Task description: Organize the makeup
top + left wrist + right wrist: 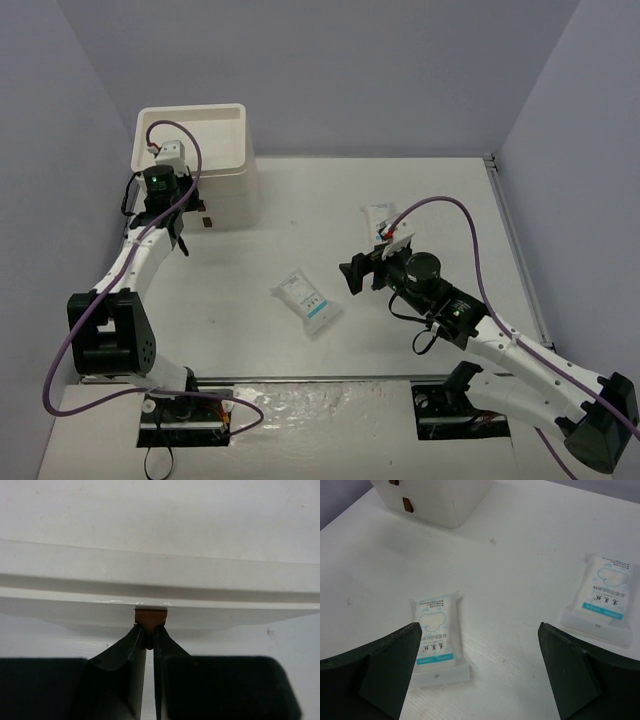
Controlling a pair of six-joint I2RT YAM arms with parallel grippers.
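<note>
The left gripper (149,639) is pinching the brown tab (150,616) of the drawer box (160,575).
Pulling straight back is looking wisest; the right gripper (479,655) is hanging wide open, a packet (436,632) lying just ahead.

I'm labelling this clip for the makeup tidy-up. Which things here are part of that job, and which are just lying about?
Part of the job:
- white packet with blue print, mid-table
- second packet, same print, lying apart from it

Not makeup:
- drawer box; the left jaws are shut on its brown tab, so it likely serves as storage
- table
</note>
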